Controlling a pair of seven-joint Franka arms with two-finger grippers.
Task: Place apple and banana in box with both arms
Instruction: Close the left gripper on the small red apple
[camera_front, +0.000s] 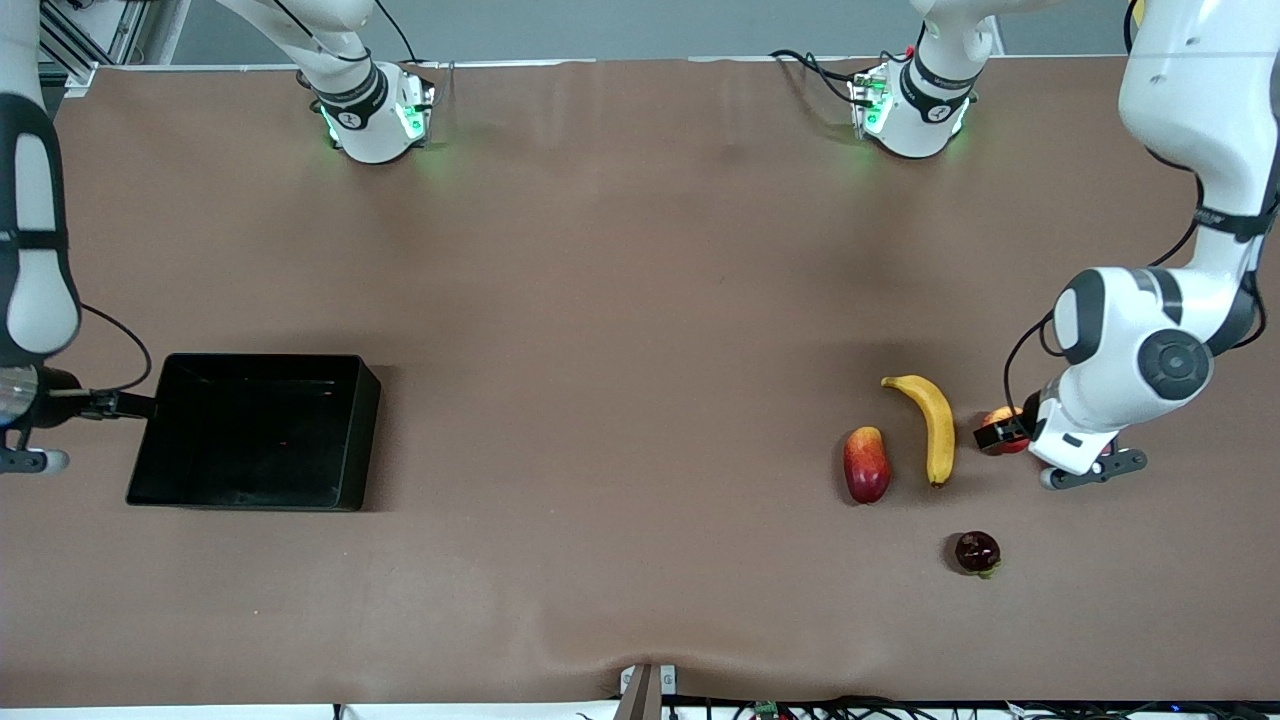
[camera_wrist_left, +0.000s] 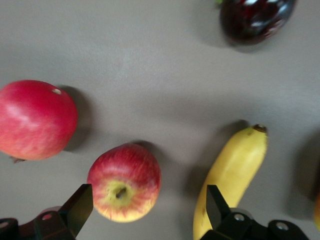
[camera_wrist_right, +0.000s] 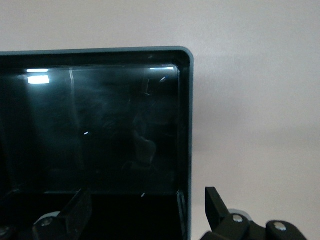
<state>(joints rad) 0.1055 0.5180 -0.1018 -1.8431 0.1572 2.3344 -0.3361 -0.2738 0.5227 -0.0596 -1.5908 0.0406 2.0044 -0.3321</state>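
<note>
Apple (camera_wrist_left: 124, 182) first I reckon: it sits on the bench (camera_front: 620, 300) just beside the banana (camera_front: 932, 425), toward the left arm's end, with the left gripper (camera_wrist_left: 149, 207) hanging right over it, jaws spread wide and nothing in them. It looks small, round and firm with a smooth skin, so I'd guess it's light but could squirt out of a sloppy pinch; clamping across its widest middle seems safest. Banana is long and curved, probably softer, so grab it mid-length across the narrow width. Near the banana there's also a red-yellow elongated fruit (camera_front: 866, 465), an all-red round fruit (camera_wrist_left: 35, 120) and a dark round fruit (camera_front: 977, 552), none needed. Box (camera_front: 255, 430) is well apart from the banana, at the right arm's end, empty, stiff glossy plastic; the right gripper (camera_wrist_right: 142, 210) sits at its wall, jaws wide either side of the rim, not clamped as far as I can see
</note>
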